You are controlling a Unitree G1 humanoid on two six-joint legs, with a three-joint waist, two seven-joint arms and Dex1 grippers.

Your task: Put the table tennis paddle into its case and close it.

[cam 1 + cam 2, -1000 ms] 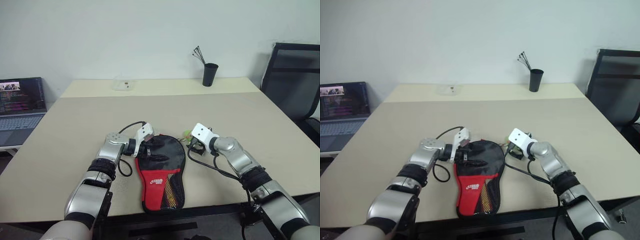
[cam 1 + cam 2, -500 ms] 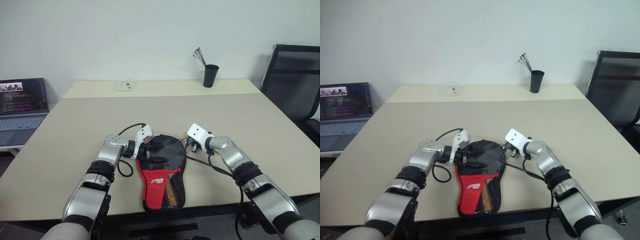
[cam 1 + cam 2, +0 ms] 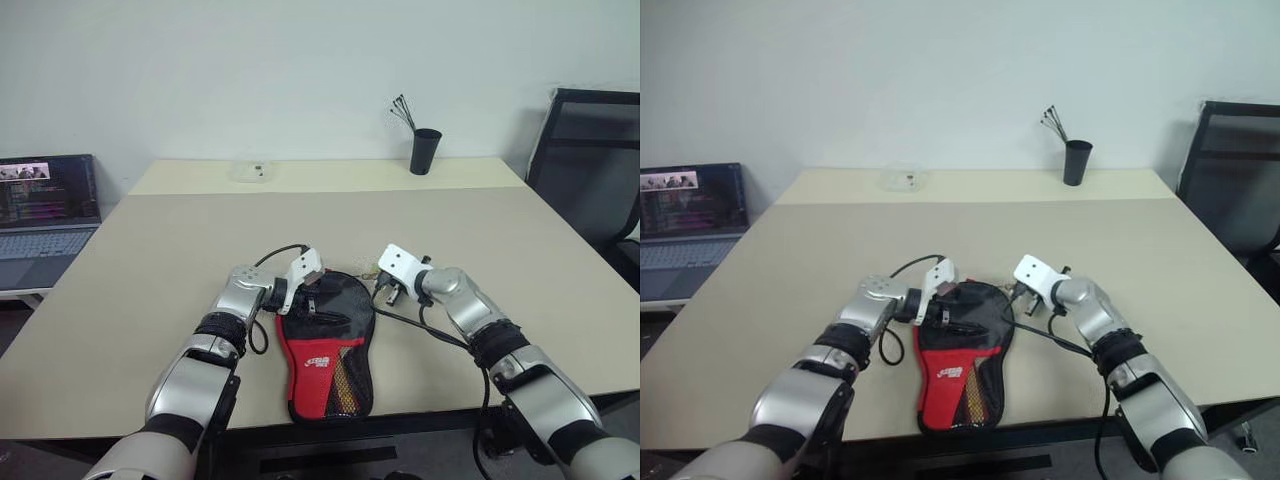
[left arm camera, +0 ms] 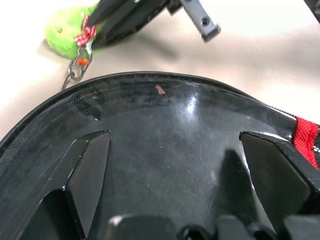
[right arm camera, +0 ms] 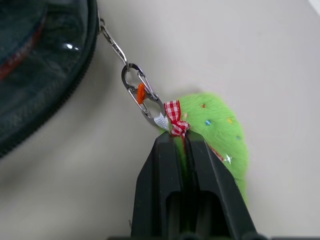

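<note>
The case [image 3: 325, 345] lies flat near the table's front edge, black at its round end and red toward the narrow end, with a mesh pocket. The table tennis paddle is hidden. My left gripper [image 3: 312, 298] is open, its fingers [image 4: 87, 165] spread over the case's glossy black round end. A fuzzy green tag [image 5: 215, 130] lies on the table just right of that round end, joined to the zip by a small metal clip [image 5: 137, 95]. My right gripper [image 5: 181, 137] is shut on the green tag at its red-checked bow.
A black cup of pens [image 3: 423, 150] and a small clear box [image 3: 247, 171] stand at the table's far edge. An open laptop [image 3: 45, 215] sits off the table's left side, and a black chair [image 3: 590, 160] stands at the right.
My right gripper has closed on the green tag. My left gripper has shifted a little to the right, further over the case's round end.
</note>
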